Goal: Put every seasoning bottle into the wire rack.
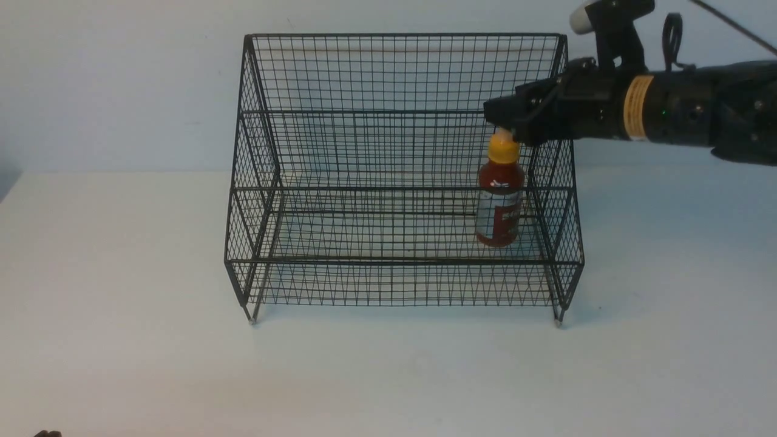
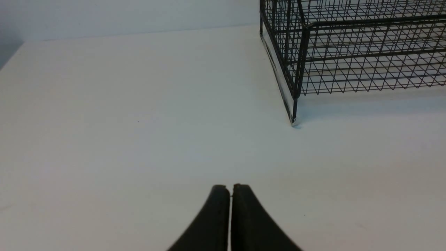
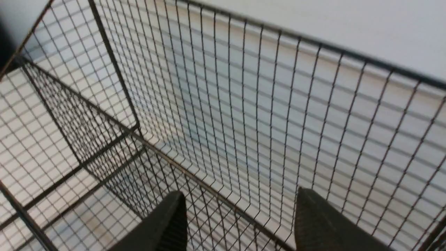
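The seasoning bottle point(image 1: 500, 194) stood upright inside the wire rack point(image 1: 394, 152), on the lower front tier at the rack's right end, close to the right side mesh. Cap was yellow-orange, sauce dark red, label red & white. The rack sat on the pale worktop point(image 1: 121, 303) w/ its grid back toward the wall.

The right tool point(image 1: 507, 124) hung directly over the bottle's cap, w/ the arm reaching in horizontally from the right, above the rack's sloped side. Whether the tool touched the cap tip could not be told from the front view. In the right wrist view its two fingers point(image 3: 174, 216) were spread well apart w/ nothing between them, only rack mesh beyond, so the tool was not gripping the bottle. The bottle itself did not show in that view.

The left tool point(image 2: 230, 190) had its fingers pressed together, w/ just a thin seam between the pads & nothing held. It hovered over bare worktop, well apart from the rack's front-left foot, well in front of the rack's front edge.
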